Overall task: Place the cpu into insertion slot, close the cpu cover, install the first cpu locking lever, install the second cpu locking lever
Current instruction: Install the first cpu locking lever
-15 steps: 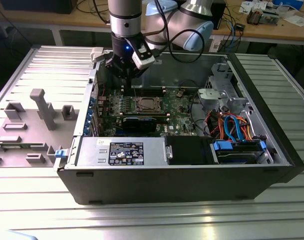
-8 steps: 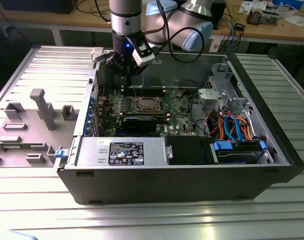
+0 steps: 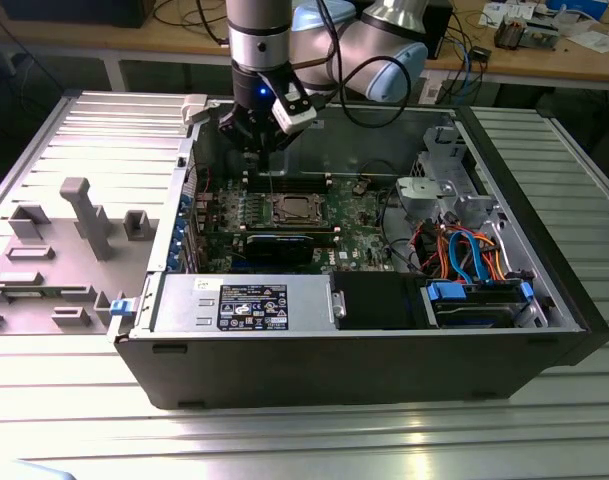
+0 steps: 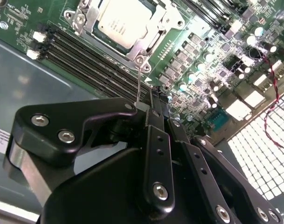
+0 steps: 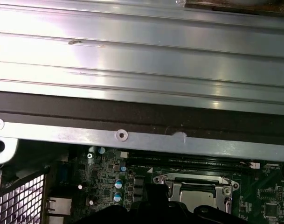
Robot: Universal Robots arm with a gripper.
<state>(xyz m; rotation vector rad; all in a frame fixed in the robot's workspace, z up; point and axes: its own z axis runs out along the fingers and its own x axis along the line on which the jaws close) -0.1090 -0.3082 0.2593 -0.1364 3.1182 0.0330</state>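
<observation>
Sitting flat in the insertion slot, the cpu shows a pale silver-grey top with faint print. The cpu cover frames it and lies down over its edges. From the frame's corner a thin wire locking lever stands up into the hand, whose black fingers are pinched together on its tip. That hold looks slight. The wire could slip out and spring away, or a skewed push could bend it or miss its catch, leaving the cover unclamped. A sideways slide would scrape the memory slots, just beside the socket on the green circuit board.
</observation>
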